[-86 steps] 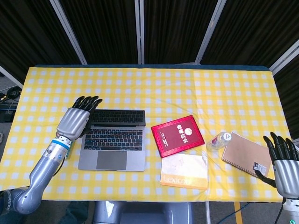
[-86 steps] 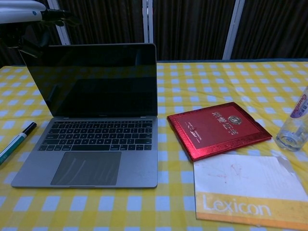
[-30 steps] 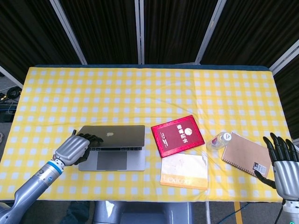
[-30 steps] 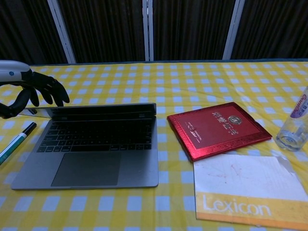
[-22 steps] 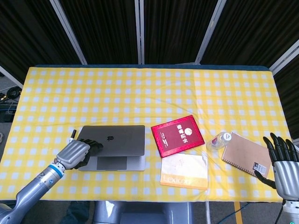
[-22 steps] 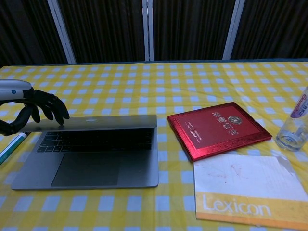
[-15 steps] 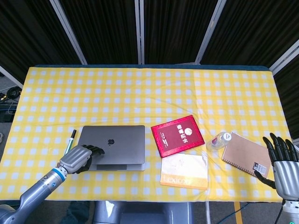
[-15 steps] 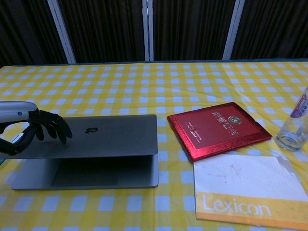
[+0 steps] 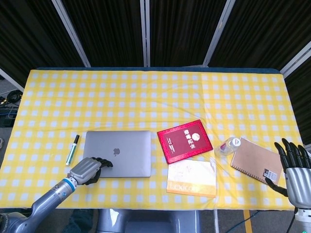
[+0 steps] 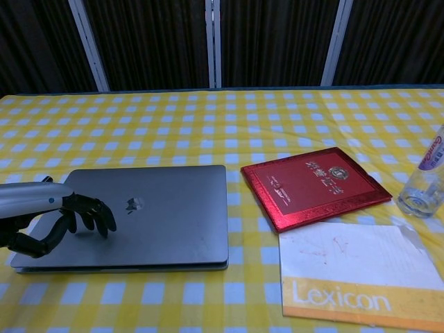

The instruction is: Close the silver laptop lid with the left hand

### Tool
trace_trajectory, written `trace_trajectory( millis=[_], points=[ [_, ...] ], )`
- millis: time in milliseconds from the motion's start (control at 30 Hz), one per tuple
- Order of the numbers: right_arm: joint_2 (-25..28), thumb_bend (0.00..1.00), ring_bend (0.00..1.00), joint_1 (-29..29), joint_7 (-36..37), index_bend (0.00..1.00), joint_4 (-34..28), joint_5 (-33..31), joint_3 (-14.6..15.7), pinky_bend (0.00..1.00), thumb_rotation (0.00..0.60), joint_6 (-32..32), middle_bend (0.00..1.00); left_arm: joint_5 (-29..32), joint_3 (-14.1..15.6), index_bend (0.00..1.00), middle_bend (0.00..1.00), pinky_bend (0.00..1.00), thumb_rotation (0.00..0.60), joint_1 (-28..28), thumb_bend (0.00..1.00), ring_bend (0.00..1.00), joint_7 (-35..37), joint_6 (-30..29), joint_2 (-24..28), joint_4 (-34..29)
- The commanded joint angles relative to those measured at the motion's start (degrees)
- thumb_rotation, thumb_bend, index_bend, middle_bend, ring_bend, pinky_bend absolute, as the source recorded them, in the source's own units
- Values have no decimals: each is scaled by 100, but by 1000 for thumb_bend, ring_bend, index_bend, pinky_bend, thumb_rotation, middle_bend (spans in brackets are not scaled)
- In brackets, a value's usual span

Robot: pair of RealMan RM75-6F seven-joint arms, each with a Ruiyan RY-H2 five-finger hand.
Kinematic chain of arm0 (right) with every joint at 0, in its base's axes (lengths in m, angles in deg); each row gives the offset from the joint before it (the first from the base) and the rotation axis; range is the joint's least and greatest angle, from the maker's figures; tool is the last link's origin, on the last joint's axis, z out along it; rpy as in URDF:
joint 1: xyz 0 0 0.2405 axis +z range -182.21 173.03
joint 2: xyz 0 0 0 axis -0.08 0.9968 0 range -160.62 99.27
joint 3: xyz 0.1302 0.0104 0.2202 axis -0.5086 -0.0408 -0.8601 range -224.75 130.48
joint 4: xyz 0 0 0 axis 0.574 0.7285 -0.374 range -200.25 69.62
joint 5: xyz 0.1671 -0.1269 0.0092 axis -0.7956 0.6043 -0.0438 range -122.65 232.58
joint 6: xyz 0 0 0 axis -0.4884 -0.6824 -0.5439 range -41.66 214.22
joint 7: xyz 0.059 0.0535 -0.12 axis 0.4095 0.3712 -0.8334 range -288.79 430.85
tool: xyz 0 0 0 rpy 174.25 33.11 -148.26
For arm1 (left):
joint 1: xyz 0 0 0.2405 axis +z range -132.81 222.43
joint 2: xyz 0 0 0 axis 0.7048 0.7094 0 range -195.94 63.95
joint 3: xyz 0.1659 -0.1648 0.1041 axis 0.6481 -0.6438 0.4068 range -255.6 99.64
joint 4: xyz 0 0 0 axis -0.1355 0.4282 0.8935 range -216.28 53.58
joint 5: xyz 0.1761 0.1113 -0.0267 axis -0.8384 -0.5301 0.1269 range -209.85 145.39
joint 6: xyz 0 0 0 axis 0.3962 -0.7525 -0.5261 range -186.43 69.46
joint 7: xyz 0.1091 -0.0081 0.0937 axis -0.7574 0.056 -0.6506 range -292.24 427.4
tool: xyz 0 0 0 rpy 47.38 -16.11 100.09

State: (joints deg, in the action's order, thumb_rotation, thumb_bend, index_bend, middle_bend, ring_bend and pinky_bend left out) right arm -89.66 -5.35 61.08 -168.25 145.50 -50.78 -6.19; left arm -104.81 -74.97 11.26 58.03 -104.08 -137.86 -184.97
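I see left robot hand (image 10: 59, 222) at near-left corner of silver laptop (image 9: 117, 153), dark fingertips (image 9: 104, 161) resting on lid, grasping nothing. Lid lies flat, shut on base. Right robot hand (image 9: 293, 167) at near-right edge of worktop (image 9: 155, 92), fingers spread, released. Lexicon pad (image 10: 357, 276) near, red book (image 10: 316, 184) behind it, just right of laptop. Marker (image 9: 73, 149) left of laptop. Bottle (image 9: 228, 145) beside brown notebook (image 9: 255, 160).

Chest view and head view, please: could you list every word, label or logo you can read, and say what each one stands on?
"Lexicon": on the orange band of the white booklet.
Apple logo, no words: on the silver laptop lid.
Gold characters and an emblem on the red book: too blurred to read.
Red lettering on the bottle label: cut off at the frame edge, unreadable.
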Motion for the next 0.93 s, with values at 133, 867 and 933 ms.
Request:
trace_trajectory(
  millis=[133,867,933],
  points=[
    [12,0,0,-1,19,76,-4,6,-1,0,600,-3,0,-335,-134,239,245,277,600,105,1000,225,267,-450,281,-304],
    [61,0,0,11,208,58,16,108,23,0,600,-3,0,-1131,30,0,0,0,600,2458,0,0,-1056,-4664,507,-476],
    [62,0,0,12,213,54,21,100,21,0,600,0,0,-1153,18,0,0,0,600,2480,0,0,-1033,-4668,504,-438]
  ],
)
